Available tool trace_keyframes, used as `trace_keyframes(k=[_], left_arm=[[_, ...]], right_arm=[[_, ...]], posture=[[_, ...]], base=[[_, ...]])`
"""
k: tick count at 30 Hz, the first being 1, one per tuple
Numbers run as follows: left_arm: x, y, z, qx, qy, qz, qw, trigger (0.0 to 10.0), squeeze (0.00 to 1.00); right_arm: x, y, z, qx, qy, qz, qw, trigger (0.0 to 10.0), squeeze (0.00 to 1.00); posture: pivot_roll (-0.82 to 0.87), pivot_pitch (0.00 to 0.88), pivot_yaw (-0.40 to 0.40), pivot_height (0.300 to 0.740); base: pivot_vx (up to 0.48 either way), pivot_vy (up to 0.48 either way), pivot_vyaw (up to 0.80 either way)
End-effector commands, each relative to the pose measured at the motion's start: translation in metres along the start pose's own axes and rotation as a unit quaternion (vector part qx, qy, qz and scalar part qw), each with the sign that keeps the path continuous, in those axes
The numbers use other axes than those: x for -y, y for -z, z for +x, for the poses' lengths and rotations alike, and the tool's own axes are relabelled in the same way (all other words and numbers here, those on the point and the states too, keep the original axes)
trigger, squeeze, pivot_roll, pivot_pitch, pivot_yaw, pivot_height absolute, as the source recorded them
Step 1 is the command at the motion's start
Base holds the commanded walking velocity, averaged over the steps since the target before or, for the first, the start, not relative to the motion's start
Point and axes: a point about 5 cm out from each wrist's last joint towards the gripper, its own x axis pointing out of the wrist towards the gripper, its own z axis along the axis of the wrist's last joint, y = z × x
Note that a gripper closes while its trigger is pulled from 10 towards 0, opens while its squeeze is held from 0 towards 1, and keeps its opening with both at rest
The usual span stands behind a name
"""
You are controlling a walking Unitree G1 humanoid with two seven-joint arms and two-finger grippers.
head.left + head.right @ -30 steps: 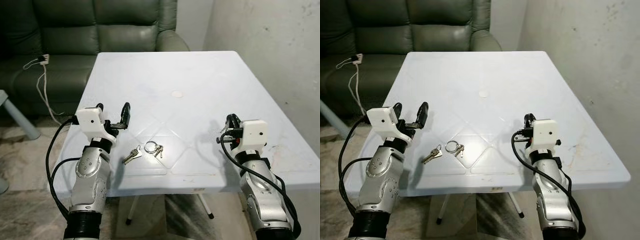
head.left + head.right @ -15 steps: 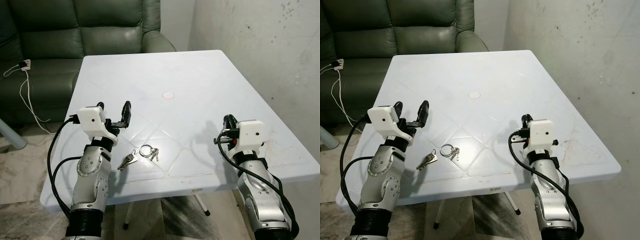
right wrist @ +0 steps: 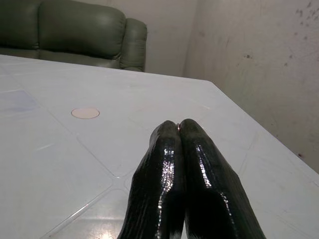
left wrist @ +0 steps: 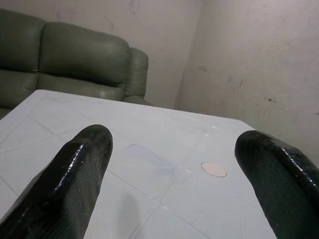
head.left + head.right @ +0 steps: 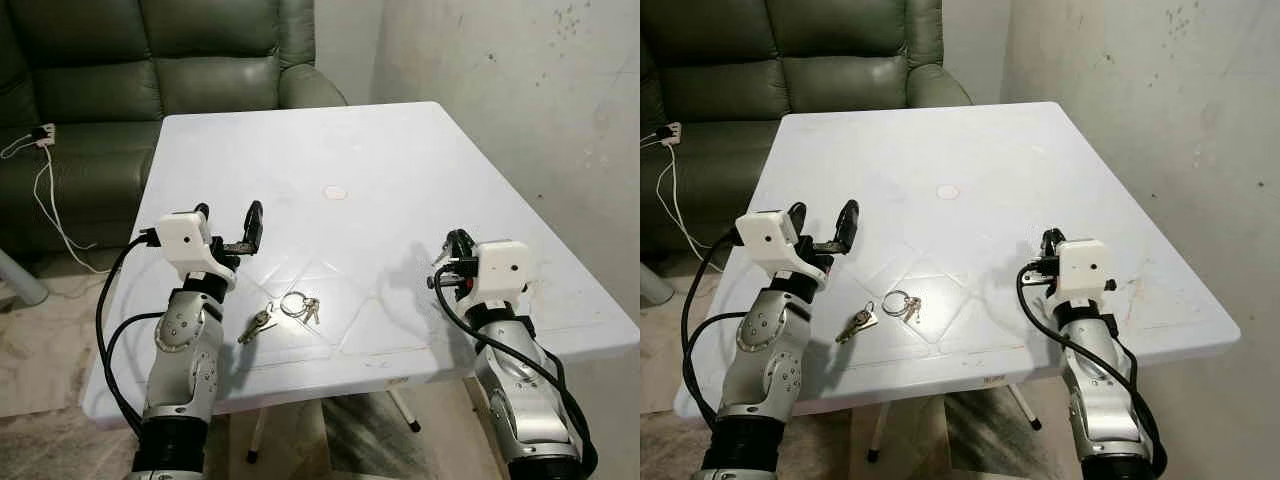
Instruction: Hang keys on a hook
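Change: camera view has shifted a little since 0.5 s ago; keys, table and both grippers keep the same layout relative to each other.
Keys: bunch of keys [image 5: 288, 309] flat on the white table [image 5: 380, 170], near edge, left of centre; keys splayed left of the ring, smaller keys right of it.
Left gripper: left gripper [image 5: 228, 221] held above the table just far-left of the keys, not touching them; 2 black fingers [image 4: 75, 174] spread wide apart.
Right gripper: right gripper [image 5: 457, 243] over the table's near right part, well apart from the keys; fingers [image 3: 169, 174] pressed together, nothing between them.
Table mark: small round disc [image 5: 335, 192] at the table centre.
Background: dark green sofa [image 5: 150, 60] beyond the far edge; white cable and power strip [image 5: 42, 135] on its left seat; bare wall [image 5: 540, 90] on the right.
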Motion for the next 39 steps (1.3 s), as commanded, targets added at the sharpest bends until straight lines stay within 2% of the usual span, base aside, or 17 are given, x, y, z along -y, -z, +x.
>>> trace_keyframes(k=[1,20,25,29,39], left_arm=[[0.003,0.0,0.002,0.001,0.003,0.001,1.0,10.0,0.0],[0.005,0.004,0.002,-0.009,-0.004,-0.002,1.0,10.0,0.0],[0.004,0.006,-0.002,-0.015,-0.004,-0.001,1.0,10.0,0.0],[0.005,0.009,-0.011,-0.024,-0.002,-0.003,1.0,10.0,0.0],[0.009,0.013,-0.028,-0.04,0.003,-0.015,0.999,10.0,0.0]], right_arm=[[0.0,-0.003,0.0,0.004,-0.001,-0.002,1.0,10.0,0.0],[-0.001,-0.003,-0.002,0.007,-0.007,-0.001,1.0,10.0,0.0],[-0.001,-0.002,-0.007,0.008,-0.006,0.004,1.0,10.0,0.0],[0.0,0.002,-0.016,-0.001,0.0,0.005,1.0,10.0,0.0],[0.0,0.006,-0.036,-0.019,0.01,0.01,1.0,10.0,0.0]], posture=[[-0.03,0.0,-0.023,0.74],[-0.04,0.0,-0.022,0.74],[-0.04,0.0,-0.019,0.74],[-0.04,0.0,-0.014,0.74],[-0.04,0.072,-0.009,0.74]], base=[[0.0,0.0,-0.76],[0.0,0.0,-0.73],[0.0,0.0,0.0],[0.0,0.0,0.0],[0.0,0.0,0.0]])
